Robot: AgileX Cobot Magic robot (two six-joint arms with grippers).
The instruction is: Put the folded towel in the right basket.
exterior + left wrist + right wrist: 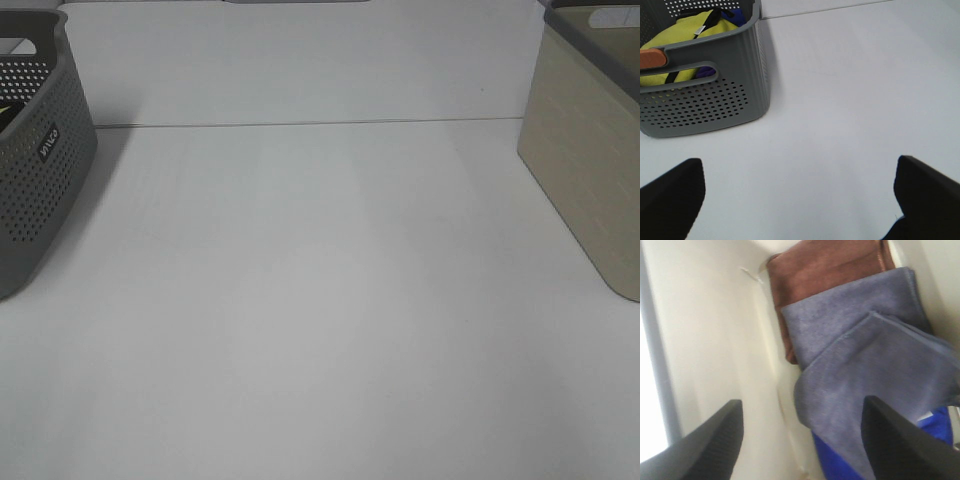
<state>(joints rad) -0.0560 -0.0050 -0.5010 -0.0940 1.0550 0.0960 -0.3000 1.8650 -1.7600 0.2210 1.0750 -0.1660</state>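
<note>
The right basket (pixel 585 150) is beige and stands at the table's right edge. The right wrist view looks down into it along its pale inner wall (pixel 715 330). A folded grey-blue towel (pixel 880 365) lies inside, on top of a brown towel (pixel 830 270) and a bright blue cloth (pixel 840 460). My right gripper (pixel 805 440) is open and empty just above the towel, inside the basket. My left gripper (pixel 800 200) is open and empty over the bare white table. Neither arm shows in the exterior high view.
A grey perforated basket (pixel 40 170) stands at the table's left edge. In the left wrist view this grey basket (pixel 715 100) holds a yellow cloth (pixel 690 35) and dark items. The white table (pixel 320 300) lies between the baskets.
</note>
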